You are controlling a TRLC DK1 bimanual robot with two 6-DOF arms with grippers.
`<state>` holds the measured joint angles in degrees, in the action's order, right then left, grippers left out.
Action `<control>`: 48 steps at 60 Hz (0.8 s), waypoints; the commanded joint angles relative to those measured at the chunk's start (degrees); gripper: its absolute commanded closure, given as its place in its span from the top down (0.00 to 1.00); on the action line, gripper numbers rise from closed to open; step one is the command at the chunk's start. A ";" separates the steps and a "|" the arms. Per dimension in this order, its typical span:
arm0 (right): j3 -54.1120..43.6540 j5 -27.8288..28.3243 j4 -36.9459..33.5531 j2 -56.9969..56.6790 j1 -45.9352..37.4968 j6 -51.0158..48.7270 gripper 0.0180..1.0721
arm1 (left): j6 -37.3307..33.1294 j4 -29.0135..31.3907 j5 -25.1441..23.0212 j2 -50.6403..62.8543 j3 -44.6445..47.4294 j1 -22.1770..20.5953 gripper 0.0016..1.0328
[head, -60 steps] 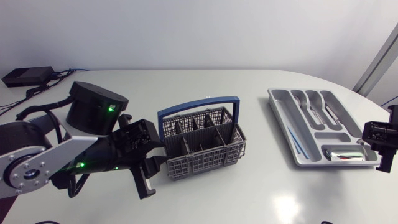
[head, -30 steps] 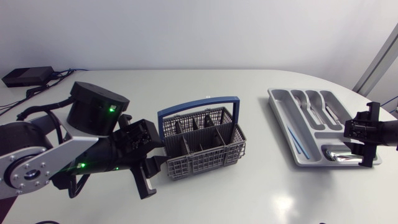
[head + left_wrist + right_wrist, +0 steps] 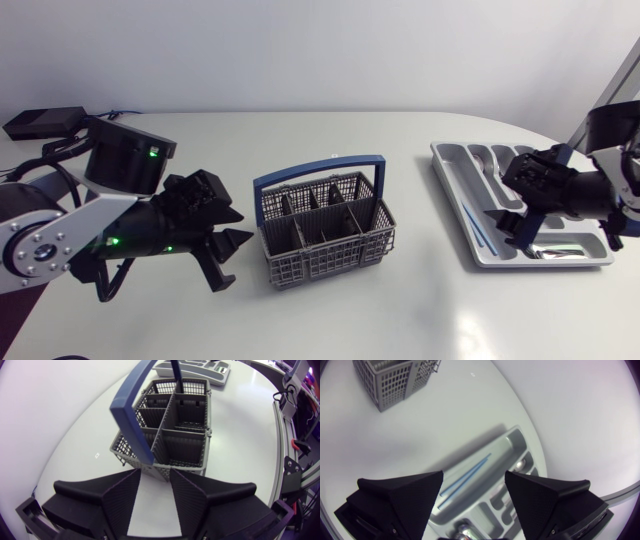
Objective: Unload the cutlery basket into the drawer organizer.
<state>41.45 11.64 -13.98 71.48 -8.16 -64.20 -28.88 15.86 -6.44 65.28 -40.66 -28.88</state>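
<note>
Basket: your cutlery basket (image 3: 325, 225) stands in the middle of the worktop (image 3: 400, 300) with its handle up. Its compartments look empty.
Left gripper (image 3: 154, 477): fingers apart, just beside the basket's end and not touching it, probably placed to steady it.
Right gripper (image 3: 474, 480): spread wide and empty above the organizer (image 3: 447, 182), over the blue sticks (image 3: 465, 477).
Organizer: it holds spoons (image 3: 485, 160), so unloading looks nearly finished.

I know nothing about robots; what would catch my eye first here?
A grey cutlery basket with a blue handle stands mid-table, the open left gripper just beside it. At the table's right end, the right gripper hangs open above a grey drawer organizer holding cutlery.
</note>
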 commanded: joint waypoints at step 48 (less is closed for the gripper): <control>-0.06 -1.80 5.10 13.68 28.47 31.95 0.18 | 0.93 -2.15 -5.16 18.66 -8.99 0.58 0.37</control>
<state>40.49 10.11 -9.82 83.55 18.55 -34.57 -28.47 14.96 -11.40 81.93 -47.22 -28.36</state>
